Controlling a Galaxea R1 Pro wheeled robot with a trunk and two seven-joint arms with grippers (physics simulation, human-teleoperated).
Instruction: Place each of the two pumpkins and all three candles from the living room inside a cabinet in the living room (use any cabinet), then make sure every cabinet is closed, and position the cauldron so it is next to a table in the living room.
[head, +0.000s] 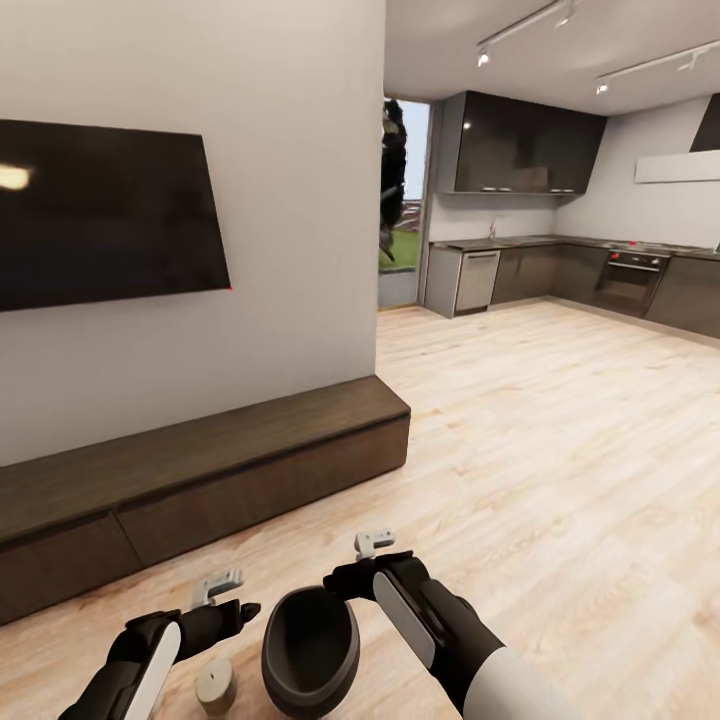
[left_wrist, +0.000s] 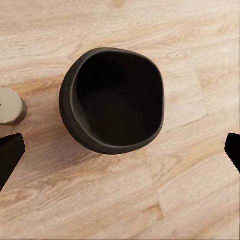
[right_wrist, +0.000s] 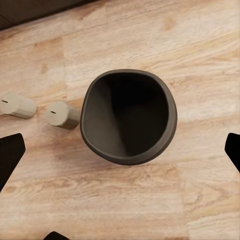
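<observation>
Grippers hang over the pale wood floor (head: 560, 420), both with fingers spread apart and holding nothing. Between the left gripper (head: 238, 603) and the right gripper (head: 345, 578) stands the cauldron (head: 310, 650), dark, upright and open-mouthed, directly below each wrist camera. One candle (head: 215, 687) stands just beside the cauldron, under the left gripper; a second candle (right_wrist: 18, 105) lies a little farther out. Ahead of both grippers runs the dark cabinet (head: 200, 490), its drawer fronts shut, under a wall television (head: 100, 215).
</observation>
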